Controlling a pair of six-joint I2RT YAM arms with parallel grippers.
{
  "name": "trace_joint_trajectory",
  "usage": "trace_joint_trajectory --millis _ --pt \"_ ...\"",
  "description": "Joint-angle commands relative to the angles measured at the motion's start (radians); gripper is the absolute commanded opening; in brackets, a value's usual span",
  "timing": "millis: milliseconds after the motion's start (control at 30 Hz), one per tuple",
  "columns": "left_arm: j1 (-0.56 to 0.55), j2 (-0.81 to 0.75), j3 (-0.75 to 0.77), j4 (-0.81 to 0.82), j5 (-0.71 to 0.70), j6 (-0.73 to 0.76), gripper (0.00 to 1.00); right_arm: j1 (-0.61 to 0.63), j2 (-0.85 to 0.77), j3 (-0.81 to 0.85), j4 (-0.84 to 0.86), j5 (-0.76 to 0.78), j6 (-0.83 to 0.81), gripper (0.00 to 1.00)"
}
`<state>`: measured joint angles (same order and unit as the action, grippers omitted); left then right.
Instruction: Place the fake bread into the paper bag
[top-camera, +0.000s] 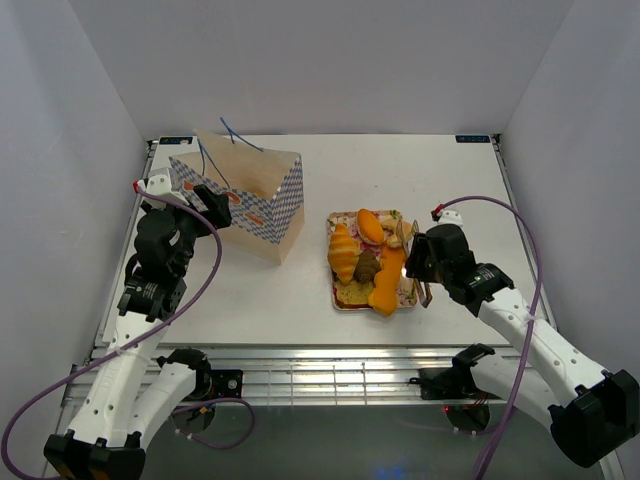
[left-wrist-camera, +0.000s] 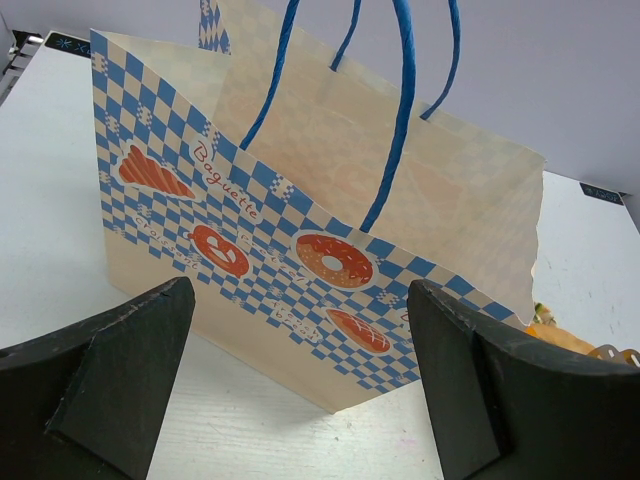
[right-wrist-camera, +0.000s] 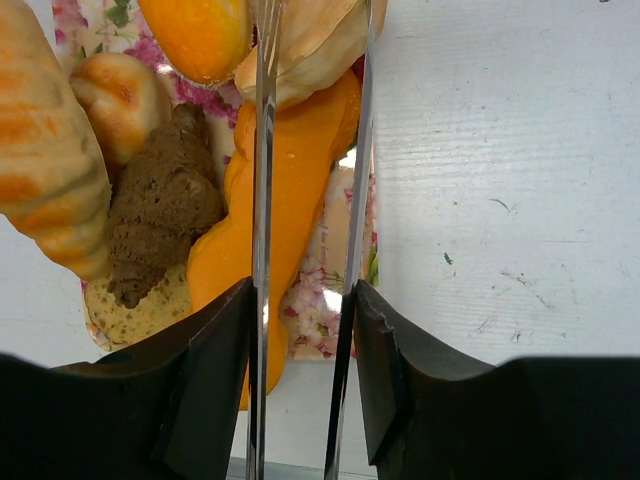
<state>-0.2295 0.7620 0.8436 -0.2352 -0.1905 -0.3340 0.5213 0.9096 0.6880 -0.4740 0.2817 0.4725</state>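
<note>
The paper bag (top-camera: 250, 195) stands open at the back left and fills the left wrist view (left-wrist-camera: 330, 200), with blue handles and checkered sides. My left gripper (top-camera: 215, 205) is open and empty just in front of it (left-wrist-camera: 300, 400). The fake bread lies on a floral tray (top-camera: 345, 300): a croissant (top-camera: 343, 250), a brown bun (top-camera: 367, 266) and a long orange piece (top-camera: 388, 285). My right gripper (top-camera: 420, 262) is closing on metal tongs (right-wrist-camera: 262, 150), whose two blades straddle the long orange piece (right-wrist-camera: 280, 200) and a pale piece (right-wrist-camera: 310, 50). The brown bun (right-wrist-camera: 160, 200) lies to their left.
The floral tray (right-wrist-camera: 320, 300) sits right of the table's middle, with the bag about a hand's width to its left. White walls enclose the table on three sides. Purple cables loop from both arms.
</note>
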Motion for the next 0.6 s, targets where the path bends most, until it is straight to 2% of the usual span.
trace_joint_trajectory --millis 0,333,567 --pt "-0.004 -0.015 0.008 -0.004 0.006 -0.007 0.98 -0.024 -0.003 -0.013 0.054 -0.044 0.015 0.48" --pt "-0.004 -0.023 0.006 -0.006 0.006 -0.007 0.98 -0.067 -0.003 -0.013 0.052 -0.102 0.009 0.40" --pt "-0.004 -0.024 0.008 -0.007 0.011 -0.008 0.98 -0.075 -0.026 -0.018 0.049 -0.124 0.014 0.30"
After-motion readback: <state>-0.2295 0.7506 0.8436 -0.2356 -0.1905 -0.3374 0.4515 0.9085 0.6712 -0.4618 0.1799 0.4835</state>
